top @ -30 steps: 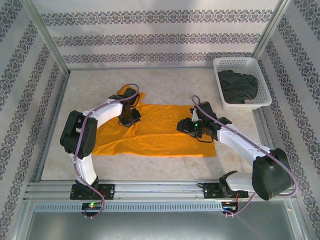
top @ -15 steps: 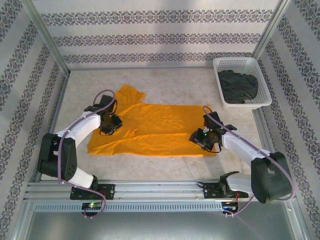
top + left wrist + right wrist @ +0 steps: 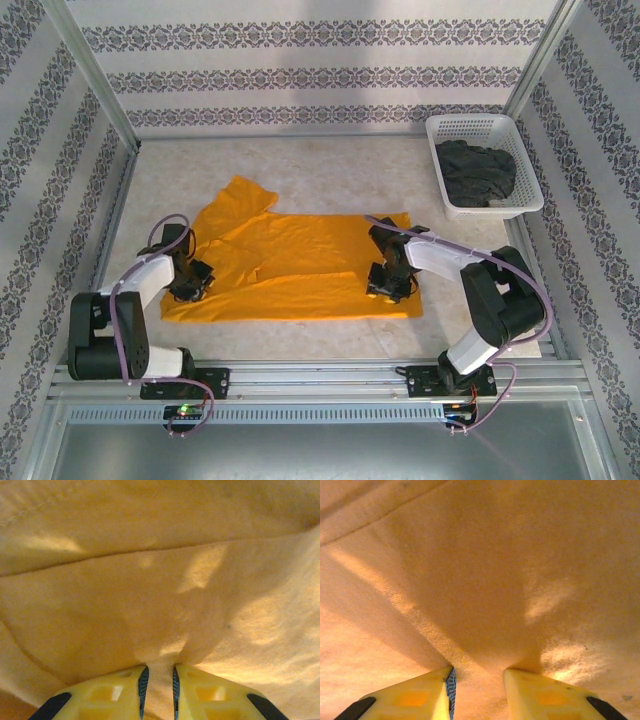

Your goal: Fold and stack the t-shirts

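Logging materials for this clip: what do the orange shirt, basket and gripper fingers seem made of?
The orange shirt looks like soft, matte knit fabric, perhaps cotton: fine weave, loose creases. The basket seems to be rigid white plastic: moulded lattice walls. The fingers look like yellow moulded plastic with hollow cells.

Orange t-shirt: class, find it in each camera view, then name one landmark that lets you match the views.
Top external: the orange t-shirt lies spread flat in the middle of the picture.
Left wrist: its cloth stretches above the left gripper, whose fingers stand apart on it.
Right wrist: its cloth stretches above the right gripper, whose fingers also stand apart on it.
Landmark: seen from above, those grippers sit at the shirt's left end and near its right end.
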Controlling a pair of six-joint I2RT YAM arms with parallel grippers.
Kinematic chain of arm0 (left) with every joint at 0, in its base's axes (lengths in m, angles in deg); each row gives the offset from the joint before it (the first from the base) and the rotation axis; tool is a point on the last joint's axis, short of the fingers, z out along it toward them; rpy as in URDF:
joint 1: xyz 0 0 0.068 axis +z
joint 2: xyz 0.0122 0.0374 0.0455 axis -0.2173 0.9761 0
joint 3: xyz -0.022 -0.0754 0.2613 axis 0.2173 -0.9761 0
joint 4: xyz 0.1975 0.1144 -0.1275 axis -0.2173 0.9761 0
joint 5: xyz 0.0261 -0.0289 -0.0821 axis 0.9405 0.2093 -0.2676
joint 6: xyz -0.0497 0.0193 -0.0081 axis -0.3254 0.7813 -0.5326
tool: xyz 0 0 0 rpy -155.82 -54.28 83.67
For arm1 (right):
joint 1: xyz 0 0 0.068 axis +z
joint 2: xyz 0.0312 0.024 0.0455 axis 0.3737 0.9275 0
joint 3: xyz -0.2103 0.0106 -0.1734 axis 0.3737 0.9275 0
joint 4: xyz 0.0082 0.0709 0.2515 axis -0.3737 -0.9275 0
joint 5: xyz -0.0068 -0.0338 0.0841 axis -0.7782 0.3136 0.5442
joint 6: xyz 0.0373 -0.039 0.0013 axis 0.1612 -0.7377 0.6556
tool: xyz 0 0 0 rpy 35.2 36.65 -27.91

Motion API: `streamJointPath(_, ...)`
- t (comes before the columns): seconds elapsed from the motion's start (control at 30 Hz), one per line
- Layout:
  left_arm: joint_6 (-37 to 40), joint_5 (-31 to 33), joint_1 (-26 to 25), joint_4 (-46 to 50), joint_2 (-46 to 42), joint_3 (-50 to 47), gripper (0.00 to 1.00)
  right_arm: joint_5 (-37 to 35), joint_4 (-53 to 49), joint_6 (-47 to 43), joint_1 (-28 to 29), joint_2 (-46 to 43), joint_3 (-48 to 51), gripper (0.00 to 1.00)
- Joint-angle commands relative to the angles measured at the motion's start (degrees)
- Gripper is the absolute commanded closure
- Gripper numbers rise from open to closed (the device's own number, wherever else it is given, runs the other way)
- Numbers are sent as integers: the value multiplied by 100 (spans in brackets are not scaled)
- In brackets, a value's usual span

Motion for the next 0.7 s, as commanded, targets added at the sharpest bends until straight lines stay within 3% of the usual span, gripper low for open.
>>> streamJointPath(0.0, 154, 400, 352, 594, -124, -376, 76, 265, -618, -38, 268, 221, 198, 65)
streamJointPath(0.13, 340, 540, 628, 754, -252, -218, 75, 453, -675, -81, 363, -20, -25, 63)
streamJointPath(0.2, 410, 557, 599, 796, -293, 156, 70, 245, -478, -126, 353, -421, -228, 61)
streamJointPath(0.33, 393, 708, 159, 711, -50, 1260, 63, 87, 539, -400, 246, -1098, -654, 54)
streamJointPath(0.5, 942, 768, -349, 705, 1408, 3291, 59, 77, 1832, -572, -111, -884, -1282, 53)
streamJointPath(0.67, 1534, 848, -459, 495, 2931, 5102, 60, -29, 1960, -555, -401, -285, -2049, 53)
